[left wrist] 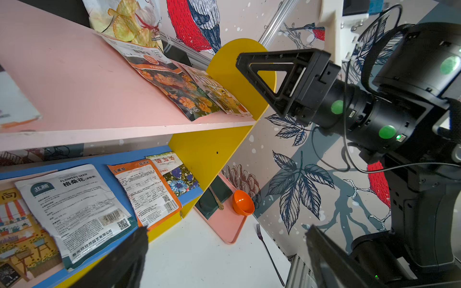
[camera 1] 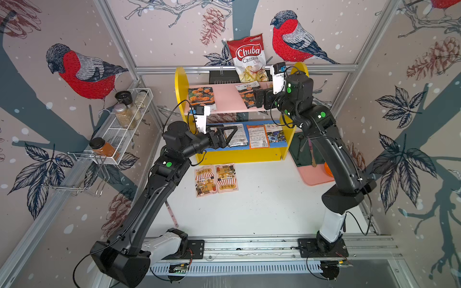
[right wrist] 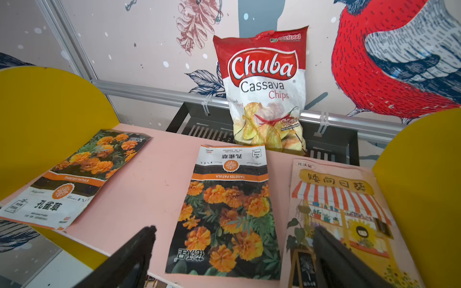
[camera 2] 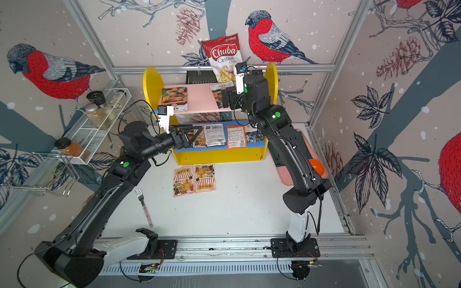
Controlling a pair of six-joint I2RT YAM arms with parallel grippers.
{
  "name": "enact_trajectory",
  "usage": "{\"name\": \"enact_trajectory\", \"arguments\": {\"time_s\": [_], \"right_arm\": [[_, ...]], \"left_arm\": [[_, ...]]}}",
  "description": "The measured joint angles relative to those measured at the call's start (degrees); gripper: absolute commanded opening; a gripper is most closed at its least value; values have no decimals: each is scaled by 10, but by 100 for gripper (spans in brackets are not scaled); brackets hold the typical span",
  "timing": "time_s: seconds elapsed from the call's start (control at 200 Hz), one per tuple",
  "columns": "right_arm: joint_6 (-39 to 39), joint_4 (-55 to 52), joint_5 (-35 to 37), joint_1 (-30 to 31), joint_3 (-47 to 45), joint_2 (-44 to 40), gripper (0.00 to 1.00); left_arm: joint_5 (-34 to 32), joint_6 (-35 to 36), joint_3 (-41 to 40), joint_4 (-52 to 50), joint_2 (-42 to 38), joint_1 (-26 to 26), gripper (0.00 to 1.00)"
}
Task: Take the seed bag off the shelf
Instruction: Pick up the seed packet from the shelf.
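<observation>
Two grippers gape wide, holding nothing: the right gripper faces the marigold seed bag lying flat mid-way along the shelf's pink upper board; the left gripper hovers over seed packets on the blue lower board.

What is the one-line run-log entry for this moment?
left pincer: open, by blue lower board | right pincer: open, facing middle marigold seed bag on pink upper board | held: nothing

We see a red-and-white Chuba chips bag standing upright in a black basket at the back wall, spice jars in a white wire rack, an orange bowl on a pink tray, and a fork lying on the white table.
</observation>
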Motion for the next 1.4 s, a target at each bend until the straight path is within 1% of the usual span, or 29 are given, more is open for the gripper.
{"name": "enact_trajectory", "arguments": {"time_s": [0.165, 0.34, 0.585, 0.8, 1.136, 1.401], "right_arm": [[1, -1, -47, -20, -16, 4, 100], [1, 0, -95, -29, -16, 16, 100], [2, 1, -135, -48, -16, 30, 100], [4, 0, -164, -54, -16, 38, 100], [4, -9, -203, -59, -16, 40, 100], [6, -23, -216, -67, -16, 40, 100]], "left_arm": [[1, 0, 0, 0, 8, -2, 98], [1, 0, 0, 0, 12, -2, 98], [-2, 10, 0, -1, 14, -2, 98], [-14, 13, -1, -1, 13, -2, 98], [-14, 15, -2, -1, 13, -2, 98], [-16, 15, -2, -1, 12, -2, 98]]}}
